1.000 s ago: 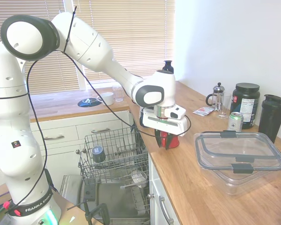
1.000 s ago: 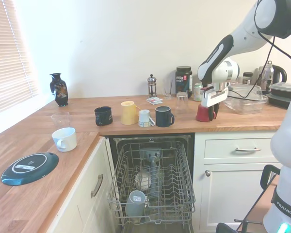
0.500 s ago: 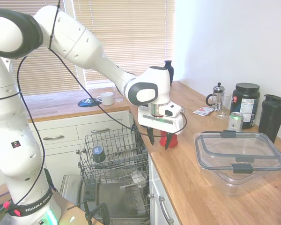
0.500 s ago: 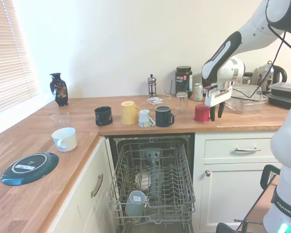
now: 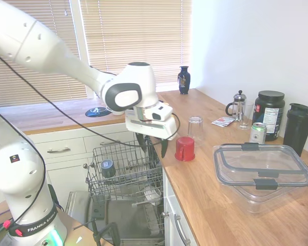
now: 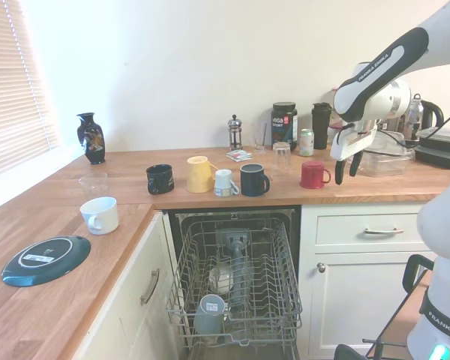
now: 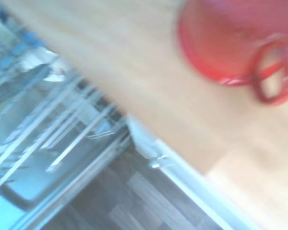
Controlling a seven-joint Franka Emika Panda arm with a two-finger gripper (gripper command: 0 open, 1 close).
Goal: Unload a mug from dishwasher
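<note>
Red glossy mug (image 5: 185, 148) now stands alone on the wooden tabletop (image 5: 215, 200), released; the hand (image 5: 152, 147), fingers apart and empty, has drawn back beside the mug, so unloading looks done

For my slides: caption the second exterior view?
Glossy red mug stands on the wooden counter; open gripper beside it.

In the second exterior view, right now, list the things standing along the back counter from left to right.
Dark vase → navy mug → yellow mug → small white cup → dark mug → red mug → open claw.
</note>
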